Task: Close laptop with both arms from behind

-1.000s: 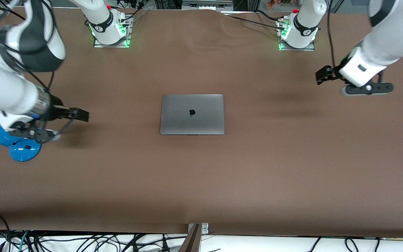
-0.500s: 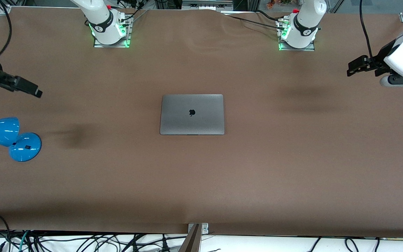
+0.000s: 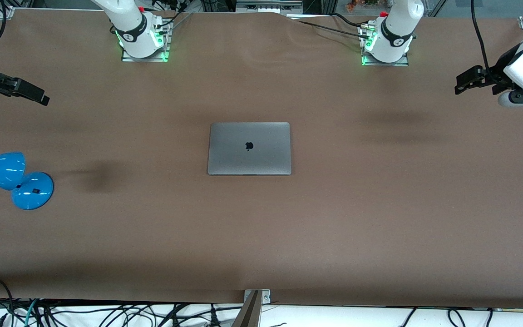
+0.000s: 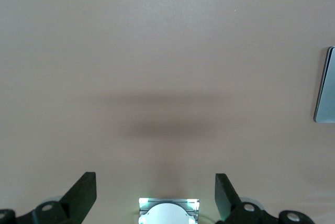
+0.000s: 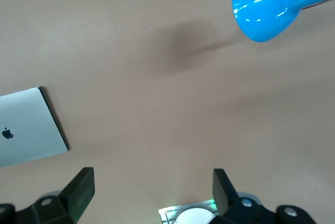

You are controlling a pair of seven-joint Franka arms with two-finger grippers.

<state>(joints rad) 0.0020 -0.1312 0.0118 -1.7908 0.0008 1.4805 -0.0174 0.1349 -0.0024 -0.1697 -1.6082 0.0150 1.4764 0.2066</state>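
At the right arm's end of the table, the right gripper (image 3: 27, 92) hangs over bare brown table (image 3: 152, 236), its fingers (image 5: 78, 187) spread wide apart and holding nothing; a blue lamp (image 3: 14, 179) stands on the table nearer the front camera. Midway along the table lies the laptop (image 3: 249, 148), flat, lid fully down, logo upward, touched by neither arm. At the left arm's end, the left gripper (image 3: 470, 77) hangs over bare table, fingers (image 4: 81, 192) likewise parted and empty. Judged from this layout, the closing appears complete and both arms are clear of the lid; no further contact seems called for beyond parking. Most of the right arm and much of the left are cut off by the frame edges; each wrist view shows only an edge portion of the laptop.
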